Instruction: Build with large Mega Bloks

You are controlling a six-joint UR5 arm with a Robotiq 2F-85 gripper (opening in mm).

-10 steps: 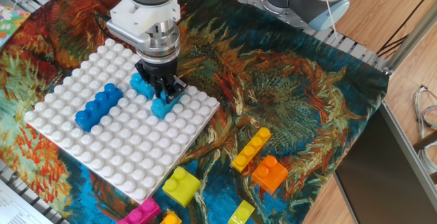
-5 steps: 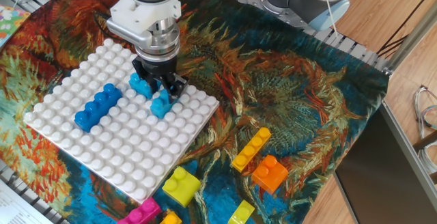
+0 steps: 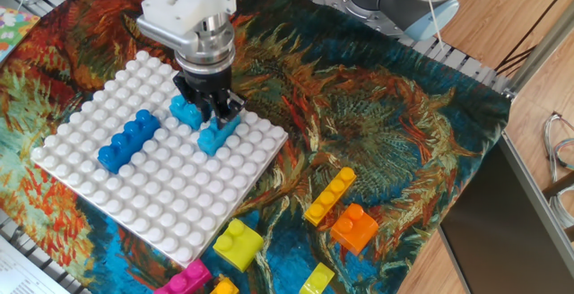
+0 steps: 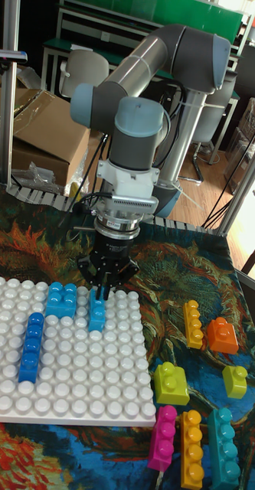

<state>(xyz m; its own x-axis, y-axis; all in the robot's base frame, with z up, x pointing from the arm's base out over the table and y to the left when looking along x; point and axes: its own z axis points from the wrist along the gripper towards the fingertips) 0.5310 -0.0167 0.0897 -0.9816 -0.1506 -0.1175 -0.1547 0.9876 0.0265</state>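
Observation:
My gripper [image 3: 212, 108] [image 4: 104, 288] hangs low over the white studded baseplate [image 3: 170, 195] [image 4: 73, 383], its tips just above the far end of a long light blue Mega Blok [image 3: 218, 135] [image 4: 97, 311] that rests on the plate. A narrow gap shows between the fingers and nothing is in it. To the left of that brick stands a short light blue brick [image 3: 186, 112] [image 4: 62, 298]. Further left, a long dark blue brick [image 3: 129, 139] [image 4: 29, 347] is also on the plate.
Loose bricks lie on the patterned cloth right of the plate: a long orange one [image 3: 329, 195] [image 4: 192, 323], a short orange one [image 3: 354, 227] [image 4: 220, 334], yellow-green ones [image 3: 238, 243] [image 4: 171, 383] [image 4: 234, 380], plus pink [image 4: 163, 436], orange [image 4: 191, 439] and teal [image 4: 222, 436] at the front.
My gripper has risen off the long light blue brick, which stays on the plate with more of it showing.

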